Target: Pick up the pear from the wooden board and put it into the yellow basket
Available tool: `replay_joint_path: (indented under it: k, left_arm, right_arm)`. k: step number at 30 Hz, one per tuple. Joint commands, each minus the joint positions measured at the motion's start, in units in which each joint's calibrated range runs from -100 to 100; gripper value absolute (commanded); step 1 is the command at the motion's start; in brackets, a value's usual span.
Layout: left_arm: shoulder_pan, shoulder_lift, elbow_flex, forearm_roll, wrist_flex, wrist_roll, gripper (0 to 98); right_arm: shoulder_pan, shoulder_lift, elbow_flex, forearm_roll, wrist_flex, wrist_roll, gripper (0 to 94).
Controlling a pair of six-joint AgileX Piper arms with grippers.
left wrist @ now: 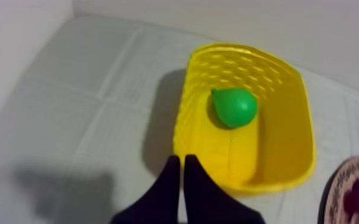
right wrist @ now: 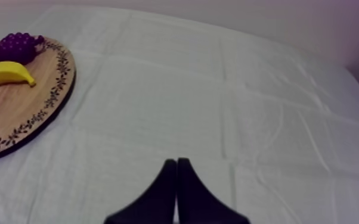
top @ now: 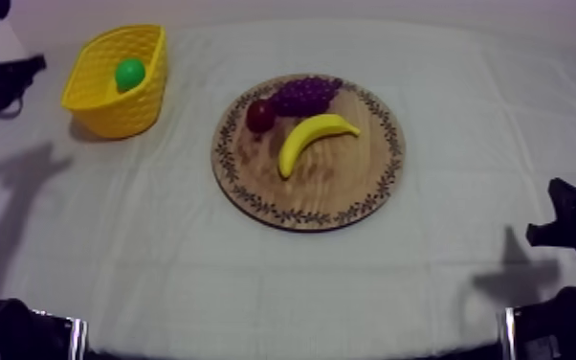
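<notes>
The green pear (top: pixel 130 74) lies inside the yellow basket (top: pixel 110 105) at the table's far left. In the left wrist view the pear (left wrist: pixel 234 107) rests on the floor of the basket (left wrist: pixel 289 149), and my left gripper (left wrist: pixel 179 159) hovers shut just outside the basket's near wall, holding nothing. My left arm (top: pixel 0 81) sits left of the basket. The round wooden board (top: pixel 349 191) lies mid-table. My right gripper (right wrist: pixel 176 162) is shut over bare cloth, well to the right of the board (right wrist: pixel 15 113). My right arm (top: pixel 574 225) sits low at the right edge.
On the board lie a banana (top: pixel 311 139), a bunch of grapes (top: pixel 306 94) and a small red fruit (top: pixel 260 115). Grey-white cloth stretches between the basket and the board, and along the front of the table.
</notes>
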Motion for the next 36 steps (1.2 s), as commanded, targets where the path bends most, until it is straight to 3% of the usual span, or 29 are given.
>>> replay_joint_path:
  k: [1,3,6,12,16,18,23,26,32,36]
  left_arm:
    - [0.1,-20.3,20.7,-2.05,-3.3,1.1,0.0]
    - [0.1,-27.9,26.8,-4.67,-4.5,3.2,0.0]
    - [-0.1,-39.9,34.8,-6.42,-4.9,4.3,0.0]
    - [2.1,-60.2,40.6,-4.01,5.4,1.2,0.0]
    - [4.1,-68.4,41.3,0.87,14.4,-3.6,0.0]
    - [4.3,-71.3,41.4,2.52,17.6,-4.6,0.0]
    - [4.2,-73.6,40.8,3.89,22.9,-6.3,0.0]
    - [4.0,-73.9,40.9,3.97,23.4,-5.0,0.0]
    - [3.9,-74.0,40.9,3.98,23.5,1.3,0.0]
    - [3.9,-74.0,41.0,3.98,23.5,2.4,0.0]
  right_arm:
    - [0.0,0.0,0.0,0.0,0.0,0.0,0.3]
    - [0.0,0.0,0.0,0.0,0.0,0.0,0.3]
    - [0.0,0.0,0.0,0.0,0.0,0.0,0.3]
    - [0.0,0.0,0.0,0.0,0.0,0.0,0.3]
    - [0.0,0.0,0.0,0.0,0.0,0.0,0.3]
    - [0.0,0.0,0.0,0.0,0.0,0.0,0.3]
    - [0.0,0.0,0.0,0.0,0.0,0.0,0.3]
    - [0.0,0.0,0.0,0.0,0.0,0.0,0.3]
    - [0.0,0.0,0.0,0.0,0.0,0.0,0.3]
    - [0.0,0.0,0.0,0.0,0.0,0.0,0.3]
